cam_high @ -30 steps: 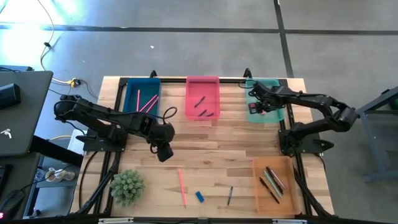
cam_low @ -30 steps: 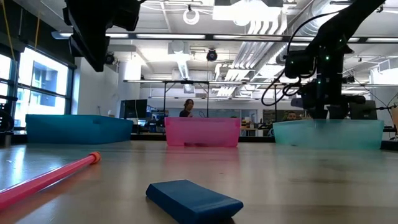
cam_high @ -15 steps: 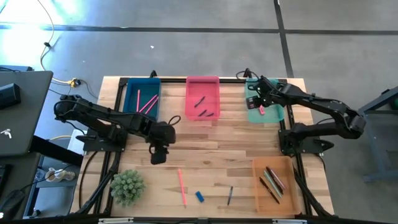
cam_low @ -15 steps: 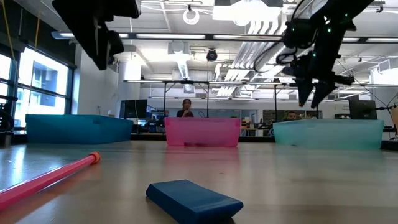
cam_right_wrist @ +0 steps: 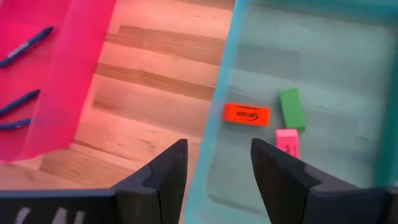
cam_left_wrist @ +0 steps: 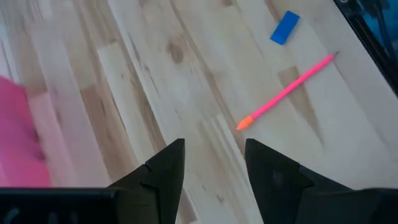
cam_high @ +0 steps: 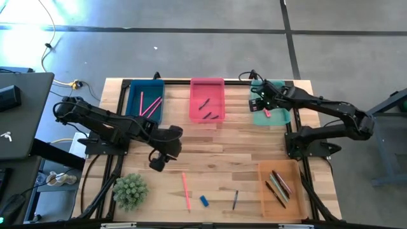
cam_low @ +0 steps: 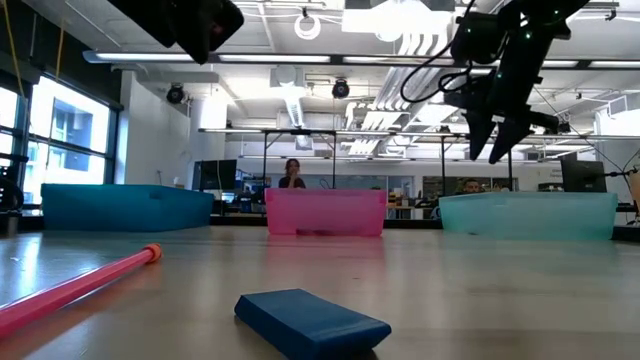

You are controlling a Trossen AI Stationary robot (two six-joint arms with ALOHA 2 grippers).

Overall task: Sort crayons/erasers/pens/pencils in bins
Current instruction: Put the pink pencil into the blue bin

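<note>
High view: blue eraser (cam_high: 204,201) well below left pincer (cam_high: 156,164).

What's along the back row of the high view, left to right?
Dark blue bin → pink bin → right gripper → teal bin

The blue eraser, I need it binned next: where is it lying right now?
In the high view, the small blue block eraser lies on the bare wooden table near its front edge, between the long pink stick and the short dark stick.
</note>
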